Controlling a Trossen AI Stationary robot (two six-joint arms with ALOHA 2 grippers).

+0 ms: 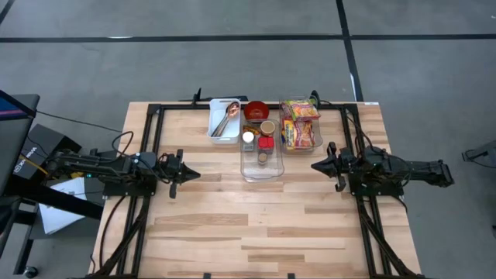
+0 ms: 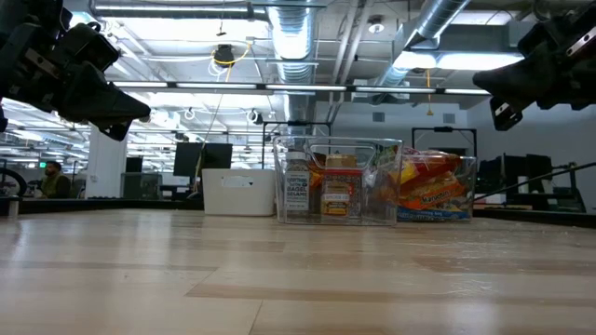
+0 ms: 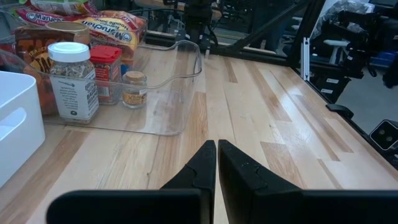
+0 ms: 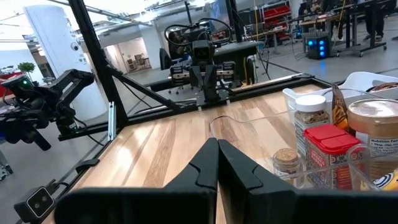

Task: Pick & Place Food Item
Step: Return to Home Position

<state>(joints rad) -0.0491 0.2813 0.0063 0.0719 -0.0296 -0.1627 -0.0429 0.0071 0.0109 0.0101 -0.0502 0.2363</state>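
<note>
wood table [image 1: 232, 225] with noodle bin [image 1: 301, 149] — workshop [image 2: 233, 84] behind

Noodle pks [image 1: 300, 124] red/yellow/green, bin [image 1: 301, 149] clear, tray [image 1: 214, 129] white, table [image 1: 232, 225] pale wood-grain.

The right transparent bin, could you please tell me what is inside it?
The right transparent bin holds noodle packs: a green pack and a red pack show from above. Anything beneath them is covered, so the full count cannot be told.
</note>
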